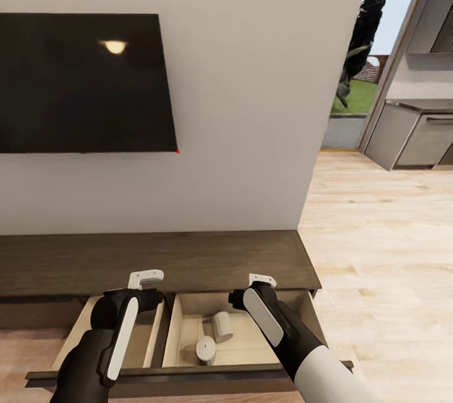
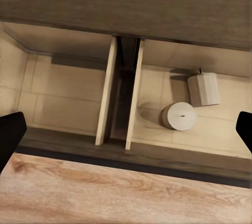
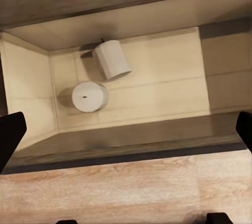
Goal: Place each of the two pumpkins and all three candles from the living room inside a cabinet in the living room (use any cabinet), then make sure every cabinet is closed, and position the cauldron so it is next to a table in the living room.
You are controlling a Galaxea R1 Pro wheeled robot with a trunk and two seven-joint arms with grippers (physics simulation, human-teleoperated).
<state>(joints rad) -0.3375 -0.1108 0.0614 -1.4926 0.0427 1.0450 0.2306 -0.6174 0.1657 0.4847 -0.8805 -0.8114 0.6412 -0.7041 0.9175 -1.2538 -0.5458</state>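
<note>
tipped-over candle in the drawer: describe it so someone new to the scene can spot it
Below the wall TV runs a long dark-brown cabinet with two drawers pulled open; look in the right-hand drawer, under the right gripper. Two pale candles sit there close together. The tipped-over candle lies on its side nearer the wall, showing its faceted flank, while the upright candle shows its round top.

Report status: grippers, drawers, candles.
Both grippers, left and right, open, empty. Cabinet drawers pulled out. Two candles in right drawer. Nothing blocking.
</note>
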